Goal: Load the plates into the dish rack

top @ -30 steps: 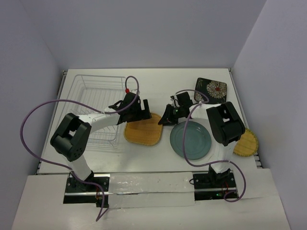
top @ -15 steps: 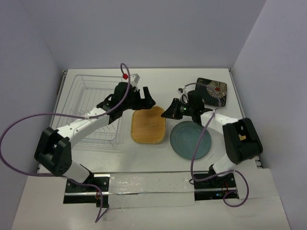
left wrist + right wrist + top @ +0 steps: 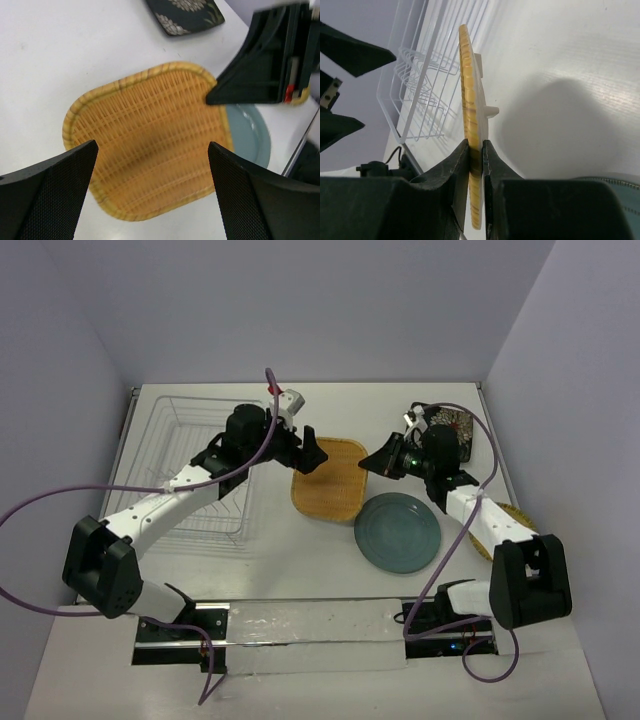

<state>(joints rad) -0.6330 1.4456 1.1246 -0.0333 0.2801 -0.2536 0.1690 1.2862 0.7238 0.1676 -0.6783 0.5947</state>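
My right gripper is shut on the right edge of the woven tan plate and holds it lifted above the table; the right wrist view shows it edge-on between the fingers. My left gripper is open at the plate's left edge, jaws wide on either side of the plate, not touching. The teal-grey plate lies flat on the table. The black floral plate lies at the back right, partly hidden by my right arm. The yellow-tan plate peeks out at the right. The white dish rack stands at the left.
The table's right edge and the side wall lie close to the right arm. A purple cable loops out from the left arm over the left side of the table. The rack also shows in the right wrist view.
My right gripper has lifted the woven tan plate and carried it back and to the right. My left gripper has followed, moving back and right alongside the plate's left edge.
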